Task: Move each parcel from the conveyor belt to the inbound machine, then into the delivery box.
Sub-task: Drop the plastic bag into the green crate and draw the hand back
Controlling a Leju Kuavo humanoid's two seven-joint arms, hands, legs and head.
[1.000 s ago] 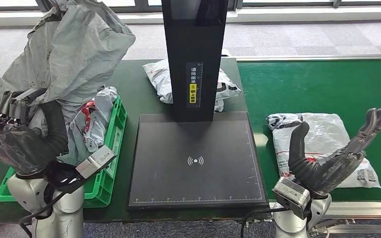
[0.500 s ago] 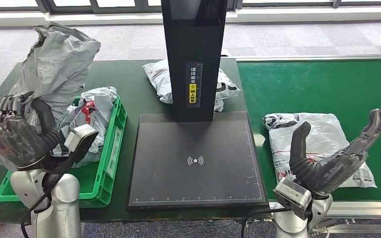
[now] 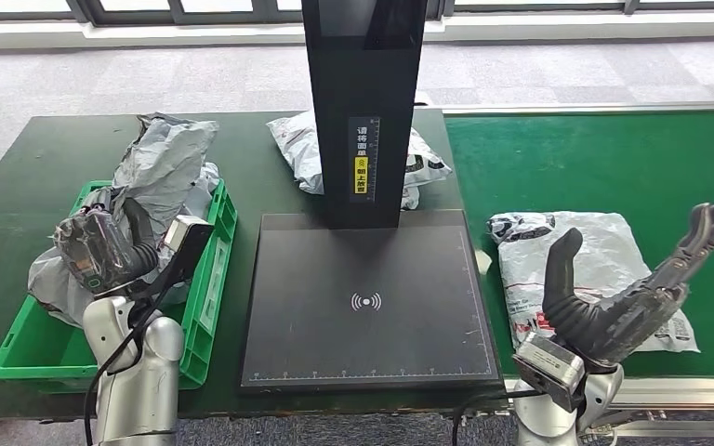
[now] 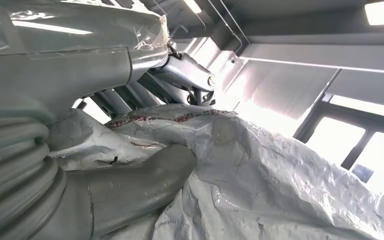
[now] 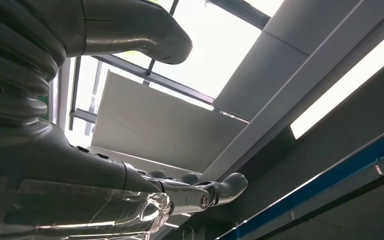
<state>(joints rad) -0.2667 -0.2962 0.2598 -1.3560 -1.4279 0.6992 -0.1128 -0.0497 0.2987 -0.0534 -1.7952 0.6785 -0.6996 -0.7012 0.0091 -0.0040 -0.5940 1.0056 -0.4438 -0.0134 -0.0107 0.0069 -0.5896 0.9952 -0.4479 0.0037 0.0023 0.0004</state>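
My left hand grips a crumpled grey parcel low over the green delivery box, the bag sagging into the box. The left wrist view shows the thumb pressed on the grey parcel. My right hand is open, palm up, above the near edge of a white parcel lying on the green conveyor belt. The right hand has nothing between its fingers in the right wrist view. The black inbound machine lies flat between the box and the belt.
Another white parcel lies behind the machine's black post. More parcels sit in the box under the grey one. The dark green table runs along the left, with floor beyond.
My left hand has come down from high at the left to just over the delivery box, carrying the grey parcel with it. The right hand has stayed put, and the white parcel has shifted slightly left.
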